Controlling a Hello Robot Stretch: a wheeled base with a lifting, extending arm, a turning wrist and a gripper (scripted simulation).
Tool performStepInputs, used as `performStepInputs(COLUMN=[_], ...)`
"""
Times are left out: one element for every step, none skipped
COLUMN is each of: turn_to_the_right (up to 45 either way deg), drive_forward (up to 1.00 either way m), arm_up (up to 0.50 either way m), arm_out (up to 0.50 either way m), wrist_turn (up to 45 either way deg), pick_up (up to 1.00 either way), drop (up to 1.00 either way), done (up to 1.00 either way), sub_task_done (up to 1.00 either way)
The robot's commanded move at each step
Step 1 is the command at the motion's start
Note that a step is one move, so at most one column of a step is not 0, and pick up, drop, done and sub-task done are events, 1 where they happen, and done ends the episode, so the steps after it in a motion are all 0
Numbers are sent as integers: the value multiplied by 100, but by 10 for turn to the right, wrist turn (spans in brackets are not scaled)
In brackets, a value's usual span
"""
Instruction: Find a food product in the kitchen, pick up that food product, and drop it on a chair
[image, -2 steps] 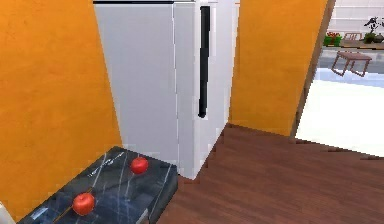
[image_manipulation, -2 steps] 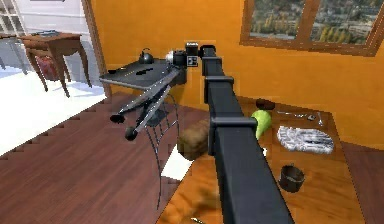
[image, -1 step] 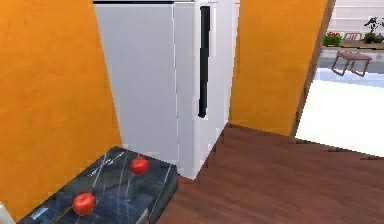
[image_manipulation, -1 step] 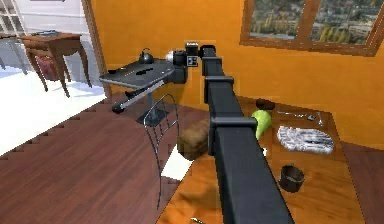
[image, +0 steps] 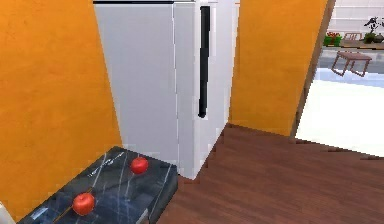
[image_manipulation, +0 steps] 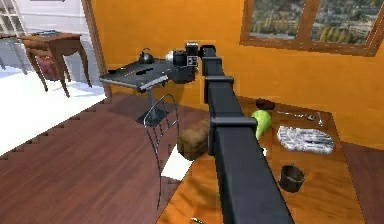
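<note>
While red fruit (image: 139, 165) lies on the lower-left counter (image: 115, 190), gripper (image_manipulation: 170, 62) sits upper centre, jaws and load impossible to tell, so pickup and chair (image_manipulation: 158, 112) drop seemingly remain.

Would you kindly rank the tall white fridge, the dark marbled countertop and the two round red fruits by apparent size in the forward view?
1. Tall white fridge
2. Dark marbled countertop
3. Lower round red fruit, then upper round red fruit: lower is nearer the camera, so looks larger.
</note>
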Motion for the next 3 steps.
performStepInputs(turn_to_the_right=[0,0,0], drive_forward=[0,0,0], arm_up=[0,0,-2], arm_out=[0,0,0], wrist_turn=[450,30,0], pick_up=[0,0,0], drop=[0,0,0], done=[0,0,0], sub_task_done=[0,0,0])
